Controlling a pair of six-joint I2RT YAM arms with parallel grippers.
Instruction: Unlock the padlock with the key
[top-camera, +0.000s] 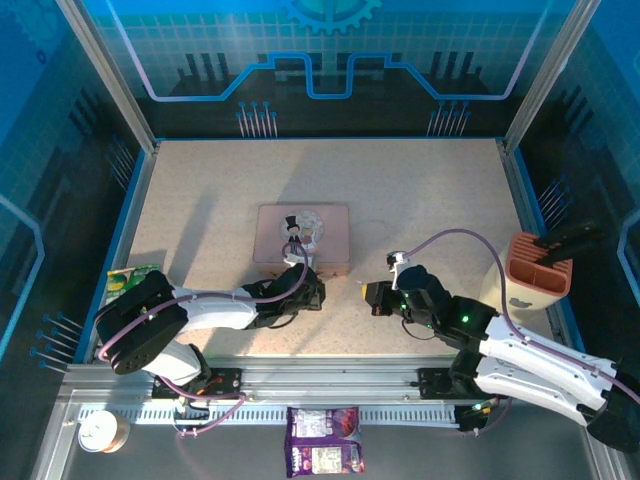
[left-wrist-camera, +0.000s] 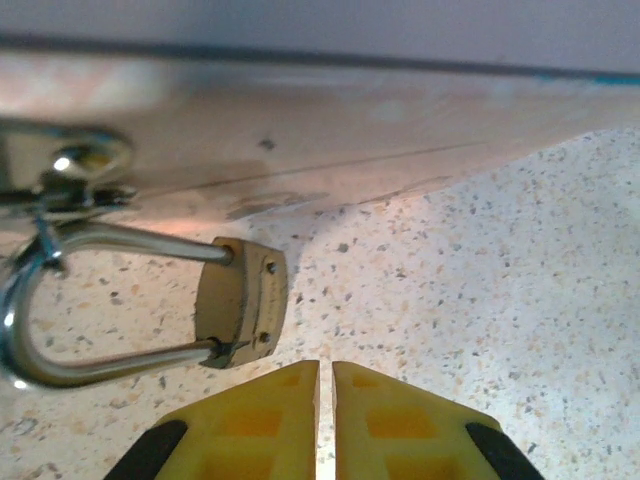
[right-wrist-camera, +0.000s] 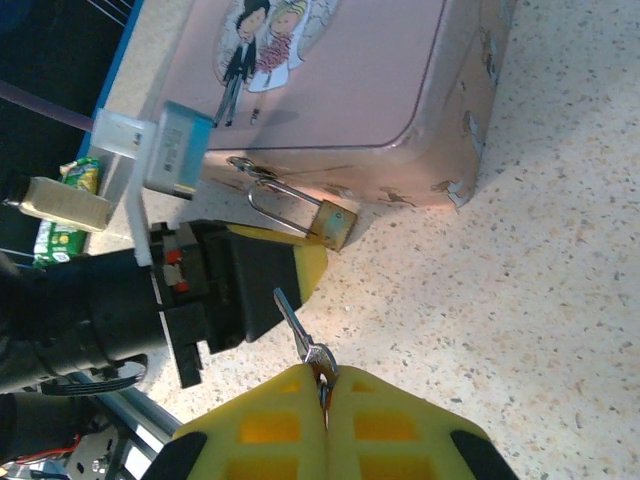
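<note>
A small brass padlock (left-wrist-camera: 240, 300) lies on the speckled table, its silver shackle (left-wrist-camera: 100, 240) hooked through the latch (left-wrist-camera: 85, 160) on the front of the pink tin (top-camera: 303, 235). My left gripper (left-wrist-camera: 325, 375) sits just in front of and to the right of the padlock body. Its yellow fingers (left-wrist-camera: 265, 420) are together with only a thin slit and nothing between them. My right gripper (right-wrist-camera: 325, 390) is shut on the bow of the small silver key (right-wrist-camera: 295, 325). The blade points toward the padlock (right-wrist-camera: 335, 225), with a gap of bare table between them. The left gripper's fingertip (right-wrist-camera: 305, 265) lies beside that padlock.
The pink tin (right-wrist-camera: 350, 90) stands mid-table, right behind both grippers (top-camera: 315, 290) (top-camera: 375, 297). A terracotta holder (top-camera: 540, 272) stands at the right edge. A green packet (top-camera: 128, 282) lies at the left edge, and a purple packet (top-camera: 322, 440) rests on the front rail.
</note>
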